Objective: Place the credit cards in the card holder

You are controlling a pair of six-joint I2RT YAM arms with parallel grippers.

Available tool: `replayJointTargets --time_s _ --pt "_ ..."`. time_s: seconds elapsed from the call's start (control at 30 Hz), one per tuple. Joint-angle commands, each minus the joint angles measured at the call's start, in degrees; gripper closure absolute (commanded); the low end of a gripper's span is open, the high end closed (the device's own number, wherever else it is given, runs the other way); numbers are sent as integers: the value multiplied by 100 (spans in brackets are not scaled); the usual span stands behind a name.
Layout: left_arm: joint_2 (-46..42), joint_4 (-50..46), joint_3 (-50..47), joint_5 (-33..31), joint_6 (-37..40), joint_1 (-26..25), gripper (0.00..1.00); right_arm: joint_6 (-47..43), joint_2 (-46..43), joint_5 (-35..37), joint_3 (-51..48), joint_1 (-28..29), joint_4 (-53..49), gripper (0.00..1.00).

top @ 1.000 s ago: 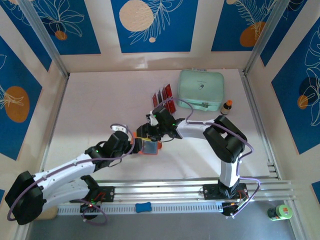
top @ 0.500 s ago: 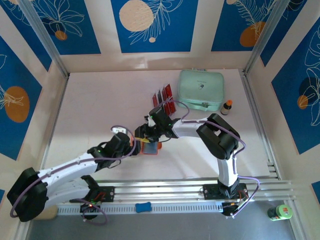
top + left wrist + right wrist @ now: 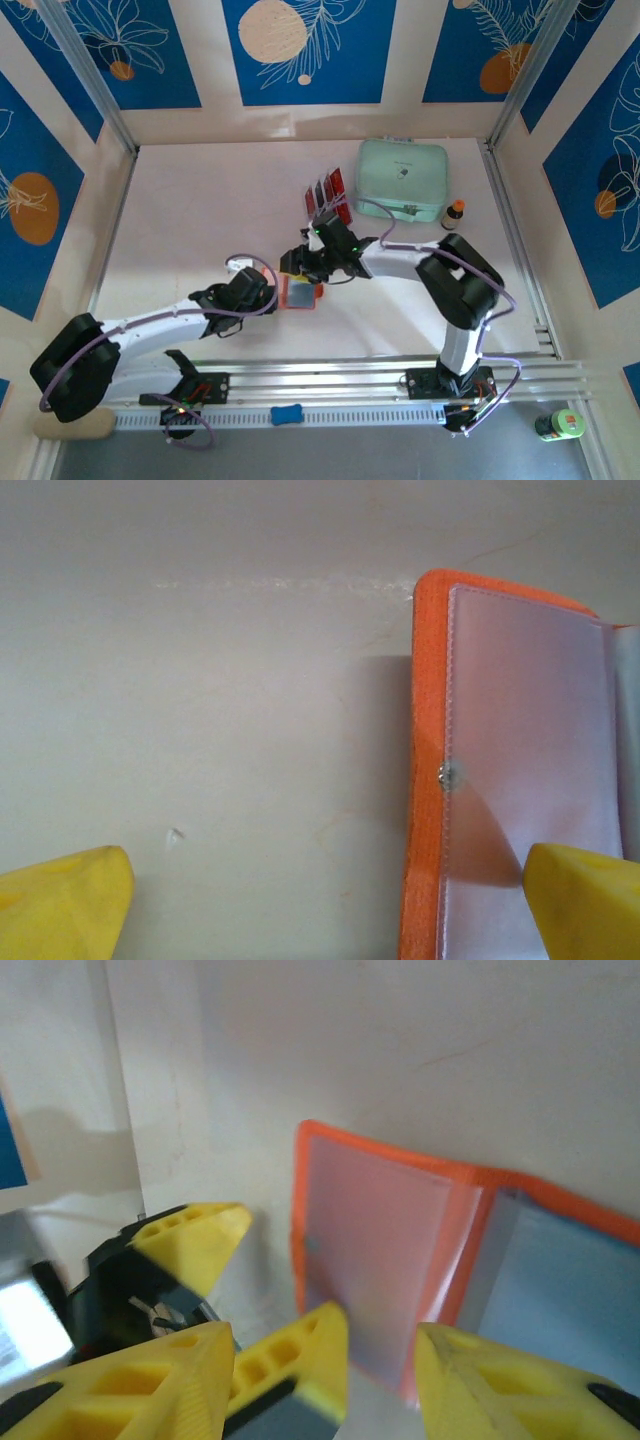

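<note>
The orange card holder lies open on the table, grey inside up. In the left wrist view its orange left edge and clear sleeve run between my wide yellow fingers. My left gripper is open, one fingertip over the sleeve and the other on bare table. My right gripper hovers just above the holder, jaws apart and gripping nothing; one left-gripper finger shows between them. Red credit cards stand in a clear rack behind.
A mint-green case sits at the back right with a small brown bottle beside it. Metal rails run along the table's sides and front. A green object lies off the table at the bottom right.
The left arm has dropped lower and stretched along the table, its gripper staying at the holder's left edge. The right wrist swung slightly left, then back right.
</note>
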Motion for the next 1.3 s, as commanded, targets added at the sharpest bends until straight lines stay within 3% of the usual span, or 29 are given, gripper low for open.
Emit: replayJointTargets --time_s 0.0,0.23,0.53,0.67,0.8,0.87,0.97,1.27 --pt "-27 -59 -36 -143 -128 58 0 -515 -708 451 -204 -31 -807 49" --pt "-190 -165 -11 -118 -116 60 0 -1206 -1219 1819 -540 -22 -2226 49" --pt "-99 -212 128 -53 -55 55 0 -1445 -724 1992 -485 -39 -2253 50" --pt "-2 -224 218 -17 6 55 0 -1533 -488 1890 -434 -87 -2162 61" --pt "155 -199 395 44 124 54 0 -1663 -501 1832 -474 -209 -2171 88" --pt "283 -168 486 79 188 60 0 -1762 -580 1779 -515 -290 -2184 96" --pt "528 -119 610 125 274 59 0 -1922 -726 1733 -584 -418 -2249 100" --pt "1021 120 693 331 297 53 0 -2209 -899 1500 -774 -652 -2355 98"
